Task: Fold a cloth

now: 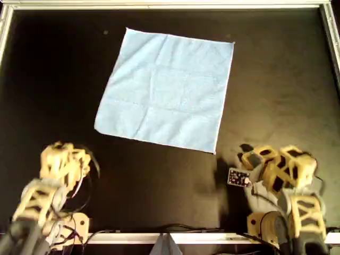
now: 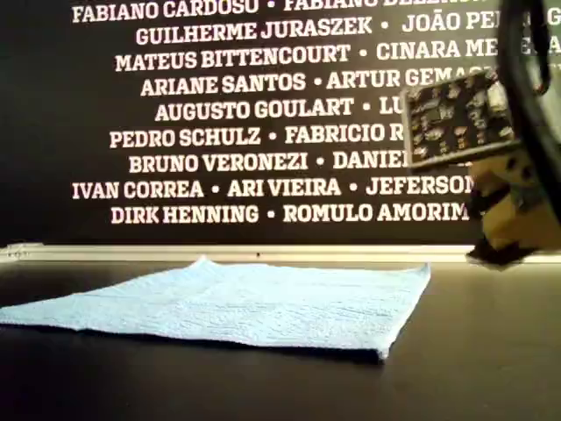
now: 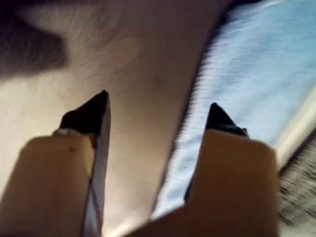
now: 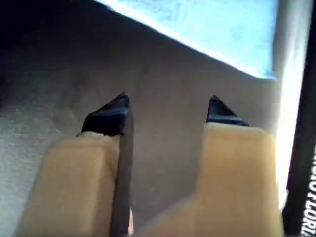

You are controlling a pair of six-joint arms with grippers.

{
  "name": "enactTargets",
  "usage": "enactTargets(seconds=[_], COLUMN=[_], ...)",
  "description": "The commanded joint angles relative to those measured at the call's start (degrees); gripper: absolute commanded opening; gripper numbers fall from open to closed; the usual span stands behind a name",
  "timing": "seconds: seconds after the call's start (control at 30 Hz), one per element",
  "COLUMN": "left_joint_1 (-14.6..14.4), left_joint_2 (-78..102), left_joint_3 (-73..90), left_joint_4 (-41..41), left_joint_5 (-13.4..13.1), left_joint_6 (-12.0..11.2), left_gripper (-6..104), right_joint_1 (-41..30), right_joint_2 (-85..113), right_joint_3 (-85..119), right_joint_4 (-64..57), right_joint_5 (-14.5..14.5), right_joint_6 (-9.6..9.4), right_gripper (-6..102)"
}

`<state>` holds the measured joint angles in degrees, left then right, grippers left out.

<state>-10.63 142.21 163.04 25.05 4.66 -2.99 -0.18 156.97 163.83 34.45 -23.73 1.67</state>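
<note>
Item 1: light sky-blue, thin square fabric cloth (image 1: pixel 167 89), spread flat and unfolded on the black bench (image 1: pixel 276 85), centre-upper in overhead view, slightly rotated; faint crease lines are seen across it.

Item 2: left gripper (image 3: pixel 155 116), tan w/ black-tipped fingers (image 3: pixel 91 116), spread wide apart, nothing held; positioned over bare bench, beside a cloth edge.

Item 3: right gripper (image 4: pixel 168 111), same build, fingers likewise parted and empty (cloth corner is seen ahead, not touched).

Item 4: dark back wall w/ white printed names (image 2: pixel 228 110), exterior view.
</note>
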Motion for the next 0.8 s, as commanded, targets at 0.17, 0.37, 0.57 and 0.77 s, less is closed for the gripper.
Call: enactTargets(seconds=[0.17, 0.37, 0.57, 0.77], left_joint_1=[-1.93, -1.85, -1.85, -1.85], left_joint_2=[-23.47, -23.91, -23.91, -23.99], left_joint_3=[-20.83, -21.80, -21.80, -21.88], left_joint_4=[-1.49, -2.46, -2.64, -2.81], left_joint_5=[-0.09, -0.09, -0.18, -0.18], left_joint_6=[0.09, 0.70, 0.70, 0.79], left_gripper=[81, 95, 95, 95], right_joint_1=[8.53, 16.79, 18.90, 18.98], right_joint_2=[-35.60, -49.13, -55.81, -58.80], right_joint_3=[-28.21, -34.28, -38.14, -38.50], right_joint_4=[-0.18, -0.18, -0.18, -0.26], right_joint_5=[-0.97, -0.97, -0.88, -0.26], right_joint_6=[3.08, 7.65, 7.82, 7.82], right_gripper=[63, 63, 63, 63])
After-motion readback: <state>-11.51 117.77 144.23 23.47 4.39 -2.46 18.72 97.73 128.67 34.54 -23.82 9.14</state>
